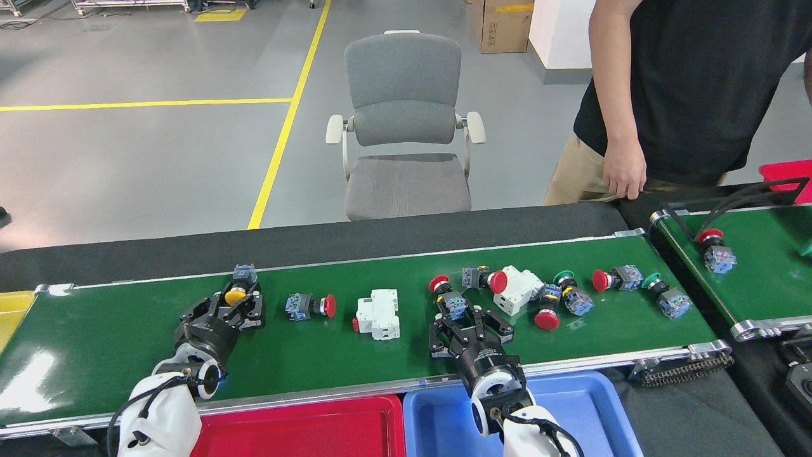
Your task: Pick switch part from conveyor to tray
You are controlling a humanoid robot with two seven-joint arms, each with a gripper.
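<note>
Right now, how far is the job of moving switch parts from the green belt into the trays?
Done: nothing; the red tray and blue tray look empty. In hand: left tool closed around the yellow-capped push-button switch; right tool closed around a red-capped switch. Left: other parts on the glossy green conveyor belt.

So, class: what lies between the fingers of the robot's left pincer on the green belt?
A yellow-capped switch part sits between the left pincer fingers on the conveyor. Its lower body is hidden behind them, but they are gripping it.

Green conveyor (114, 343) carrying a row of parts, yellow push button (236, 296) lying leftmost, white breaker (379, 314) sitting mid-belt, red buttons (539, 298) clustering rightward
</note>
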